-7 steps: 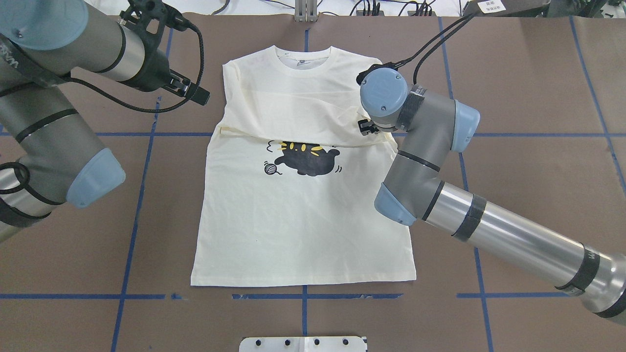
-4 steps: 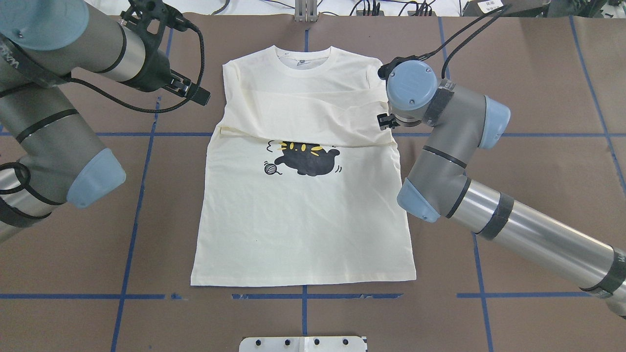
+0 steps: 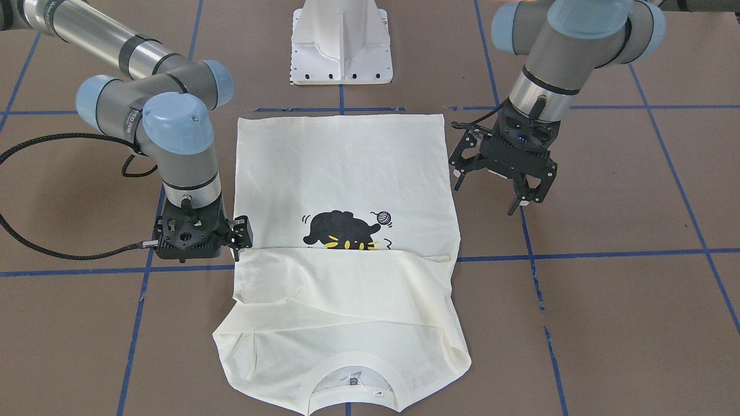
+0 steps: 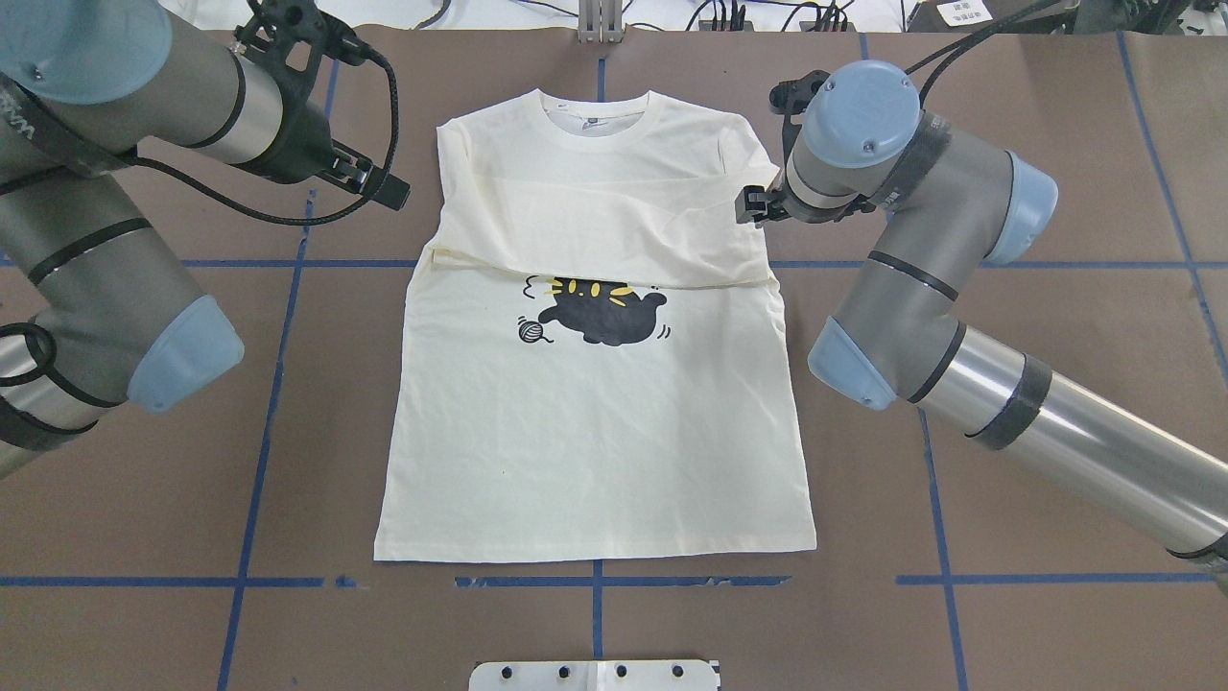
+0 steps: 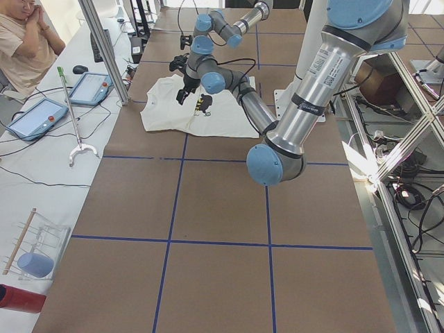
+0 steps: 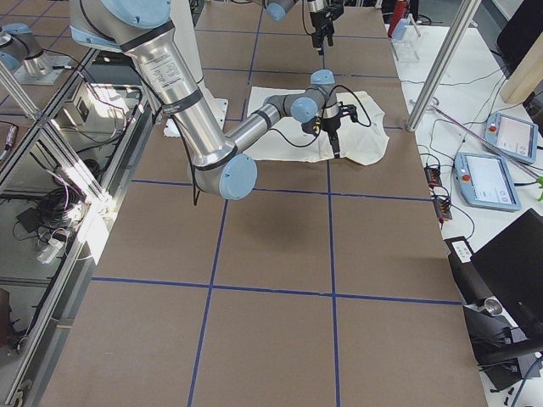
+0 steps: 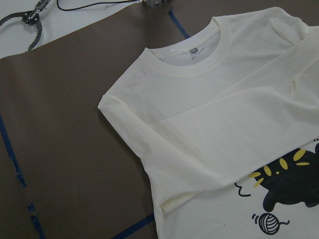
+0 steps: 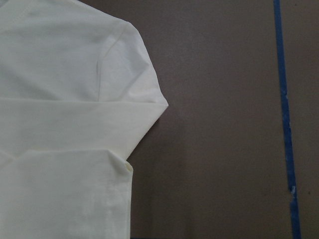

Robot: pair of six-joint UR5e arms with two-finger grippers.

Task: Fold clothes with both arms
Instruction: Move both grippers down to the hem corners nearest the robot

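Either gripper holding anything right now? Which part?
Left gripper is open and empty. Right gripper sits at the T-shirt's sleeve-fold edge; it is open and empty too.

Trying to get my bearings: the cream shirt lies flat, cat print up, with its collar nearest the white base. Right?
Not quite. The front-facing view shows the shirt flat, cat print up, but its hem is nearest the white base; the collar lies at the far end.

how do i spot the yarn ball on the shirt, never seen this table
Find the cream shirt lying flat on the table, then the black cat printed across its middle. The yarn ball is just left of the cat in the overhead view: small, round and drawn in lines, unlike the solid cat.
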